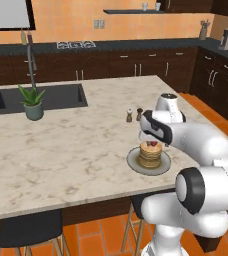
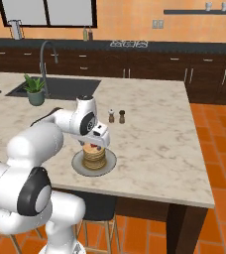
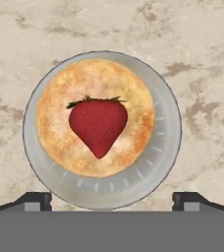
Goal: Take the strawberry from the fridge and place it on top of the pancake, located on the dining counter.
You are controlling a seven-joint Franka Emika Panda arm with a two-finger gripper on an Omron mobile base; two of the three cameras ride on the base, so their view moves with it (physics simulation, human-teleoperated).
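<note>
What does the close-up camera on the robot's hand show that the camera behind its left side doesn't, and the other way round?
The hand view looks straight down: the strawberry's whole heart shape with green leaves, lying on the pancake, and the two claw fingertips spread wide, one at each bottom corner, clear of the plate.

The left base view gives the wider scene: the white arm bent over the plate, a potted plant by the dark sink, two small shakers, stools and wall cabinets.

Both show the strawberry on the pancake stack, the grey plate, and the marbled dining counter.
</note>
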